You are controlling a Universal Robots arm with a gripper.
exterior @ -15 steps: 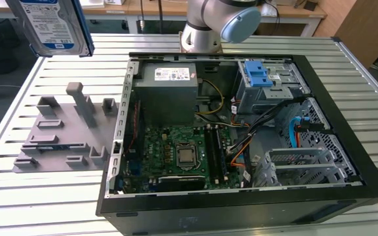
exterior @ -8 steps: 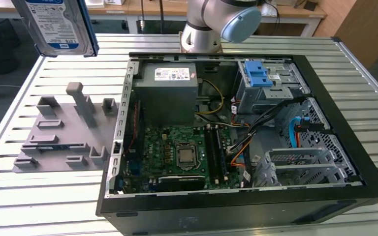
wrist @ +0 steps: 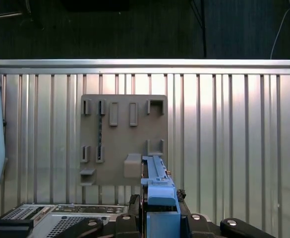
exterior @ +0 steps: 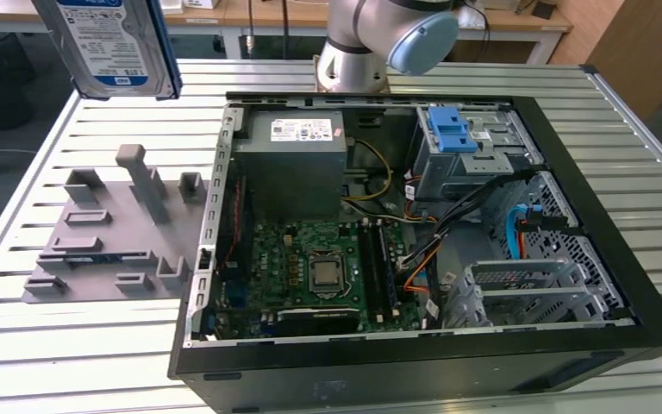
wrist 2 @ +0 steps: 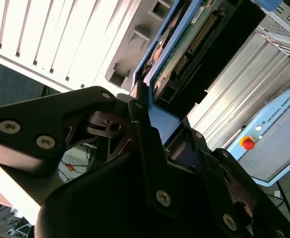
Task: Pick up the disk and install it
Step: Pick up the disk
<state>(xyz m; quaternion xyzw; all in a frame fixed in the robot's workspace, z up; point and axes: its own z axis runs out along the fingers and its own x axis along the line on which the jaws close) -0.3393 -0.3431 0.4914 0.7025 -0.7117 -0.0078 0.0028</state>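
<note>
High above the slatted surface (exterior: pixel 78 345), at the exterior view's left, the disk (exterior: pixel 118 43) hung nearly upright in the air with its blue-and-white label facing the camera. It was well clear of the grey holder plate (exterior: pixel 107 233) below it and well apart from the open computer case (exterior: pixel 423 362).

In the second wrist view the claw (wrist 2: pixel 159 124) was closed narrowly on one end of the disk. Its dark fingers (wrist 2: pixel 140 119) pressed the blue carrier rail from either side, and the green circuit board and connector pins showed just beyond.

The disk looked rigid and probably dense for its size. Its smooth metal faces would likely be slippery, while the bare board and pins seemed fragile and sensitive to knocks. The blue rails and side edges looked the safest places to grip, as the claw gripped it here. Held by one end, it could swing or slip if jolted.

Inside the case, the drive cage with two blue tabs (exterior: pixel 458 138) sat beside the grey power supply (exterior: pixel 296 164), near the arm's base (exterior: pixel 354 60).
</note>
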